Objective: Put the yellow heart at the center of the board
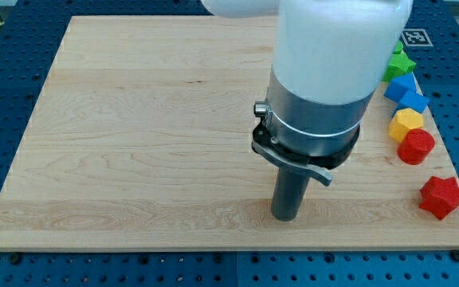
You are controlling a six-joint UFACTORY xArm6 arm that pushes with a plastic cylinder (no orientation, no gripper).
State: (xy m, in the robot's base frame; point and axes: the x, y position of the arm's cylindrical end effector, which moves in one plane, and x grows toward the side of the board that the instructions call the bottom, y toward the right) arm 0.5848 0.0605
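No yellow heart shows in the camera view; the arm's large white and grey body hides part of the board's upper right. My tip [285, 217] rests on the wooden board [134, 143], right of centre near the bottom edge. The only yellow block in sight is a many-sided one [406, 123] at the board's right edge, well to the right of my tip and above it.
Several blocks line the right edge: a green star [397, 62] at the top, blue blocks [405, 89] below it, a round red block [415, 147] under the yellow one, and a red star [441, 197] at the lower right corner. A blue pegboard surrounds the board.
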